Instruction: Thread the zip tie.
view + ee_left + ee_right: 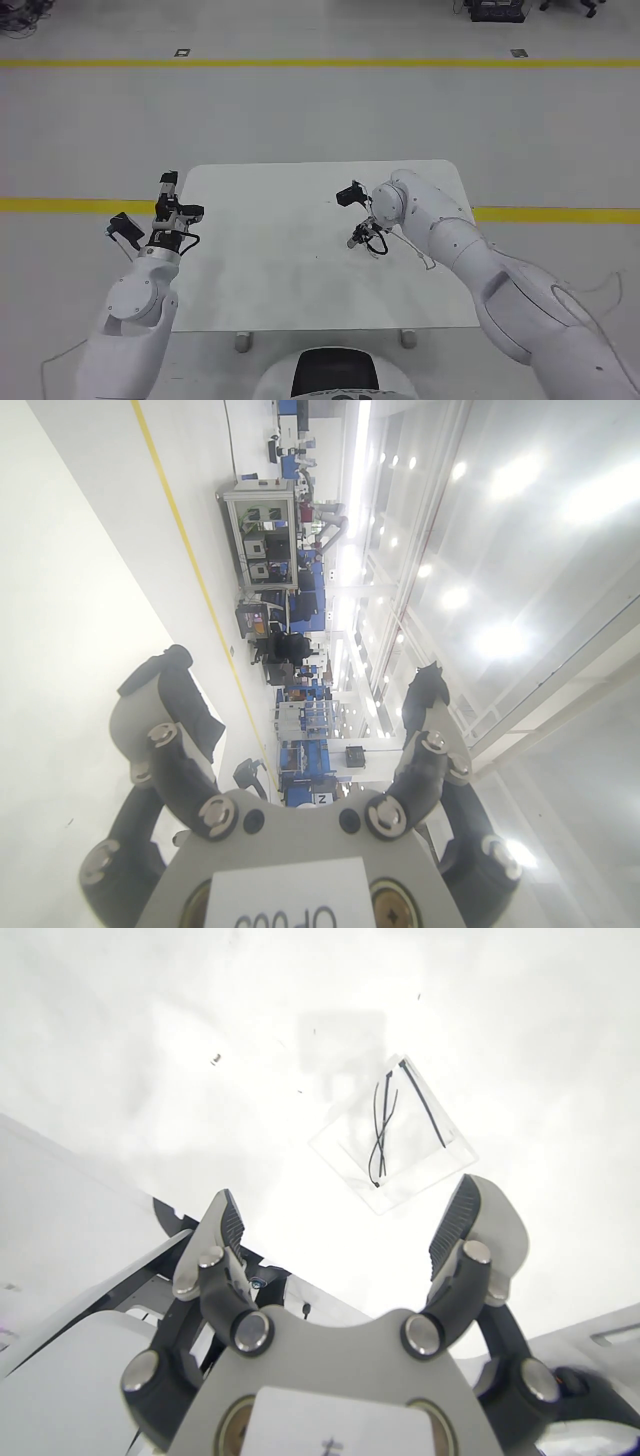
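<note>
Both jaws gape; three zip ties point(423, 1104) in one tray point(430, 1169).

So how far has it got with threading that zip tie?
Done: nothing visible yet. The black zip ties lie loose in a clear tray on the white table. In hand: nothing. The right gripper hangs open facing the tray, and the left gripper is open near the table's edge. Left: pick one up and thread it.

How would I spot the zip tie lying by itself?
On the white table lies a clear square tray, ahead of the right tool. Inside it, the lone zip tie is the straight black strip near one edge; the others curve and cross.
</note>
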